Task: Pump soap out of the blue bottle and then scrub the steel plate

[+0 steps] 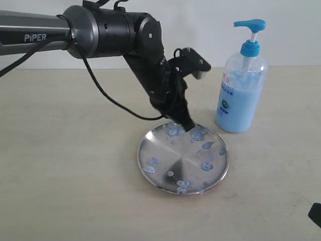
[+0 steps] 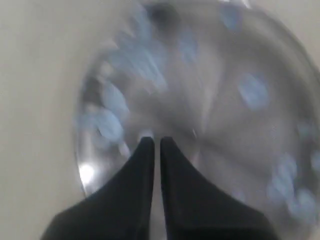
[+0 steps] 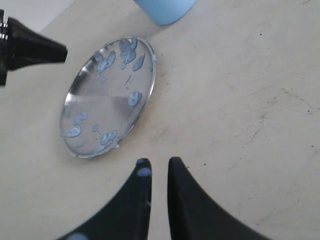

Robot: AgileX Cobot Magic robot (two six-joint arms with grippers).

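The steel plate (image 1: 173, 153) lies on the table, dotted with pale blue soap (image 1: 207, 165). Just right of and behind it stands the blue bottle (image 1: 241, 95), upright, with its pump head pointing left. My left gripper (image 1: 188, 125) is shut and empty, its tips hanging above the plate's far part and the soap blobs. The left wrist view is blurred and shows the left gripper (image 2: 156, 142) over the plate (image 2: 220, 125). My right gripper (image 3: 157, 162) is shut on nothing and hovers over bare table near the plate (image 3: 100, 100); a soap blob (image 3: 144, 172) clings to one finger.
The beige table (image 1: 60, 165) spreads around the plate. The left arm (image 1: 115, 32) reaches in from the upper left, trailing a black cable (image 1: 108, 95). A black piece of the right arm (image 1: 316, 213) shows at the lower right edge.
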